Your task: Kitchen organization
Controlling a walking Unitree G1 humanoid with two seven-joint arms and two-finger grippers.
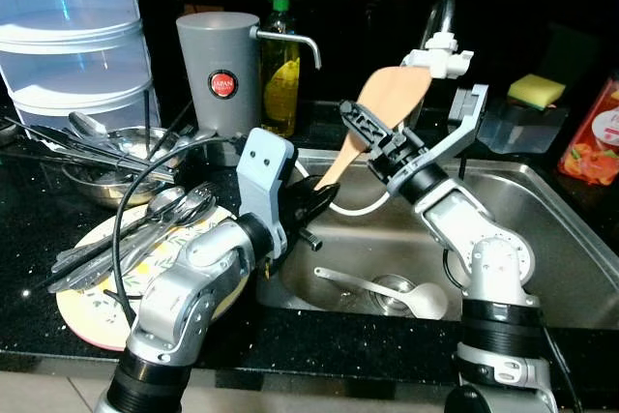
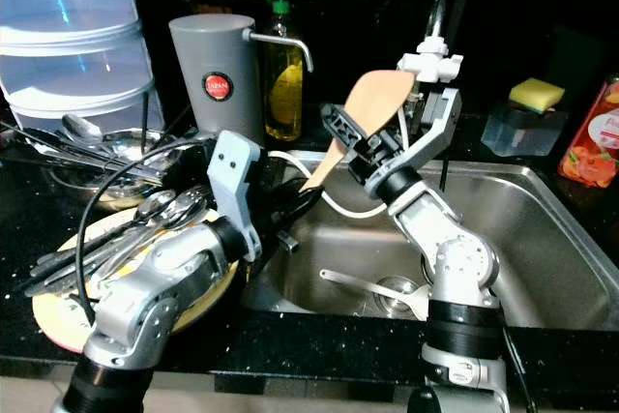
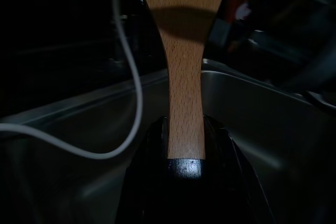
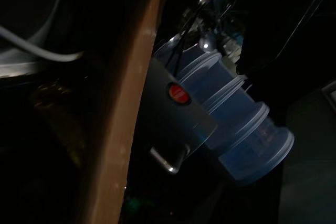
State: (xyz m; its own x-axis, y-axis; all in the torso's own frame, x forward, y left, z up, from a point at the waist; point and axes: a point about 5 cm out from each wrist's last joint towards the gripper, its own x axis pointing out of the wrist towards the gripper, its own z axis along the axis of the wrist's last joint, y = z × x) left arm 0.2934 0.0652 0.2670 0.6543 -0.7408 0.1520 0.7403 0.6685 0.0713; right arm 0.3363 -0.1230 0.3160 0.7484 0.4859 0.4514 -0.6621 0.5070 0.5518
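- We hold a wooden spatula [image 1: 372, 118] over the left end of the steel sink [image 1: 571, 239], its blade tilted up toward the faucet [image 1: 440, 50].
- Our left tool [image 1: 314, 208] grips the butt of the handle; in the left wrist view both black fingers [image 3: 152, 182] close on the wood.
- Our right tool [image 1: 372, 137] sits at the spatula's neck, just below the blade; we cannot tell whether its fingers are clamped on it.
- A white spoon [image 1: 411, 295] lies in the basin near the drain.
- On the dark table [image 1: 29, 229] to our left, a floral plate [image 1: 97, 311] carries a heap of cutlery [image 1: 145, 224].
- Behind it stand a metal bowl [image 1: 106, 176], a grey jug [image 1: 221, 70] and a dish soap bottle [image 1: 280, 70].
- A yellow sponge [image 1: 537, 90] rests beyond the sink, at far right.
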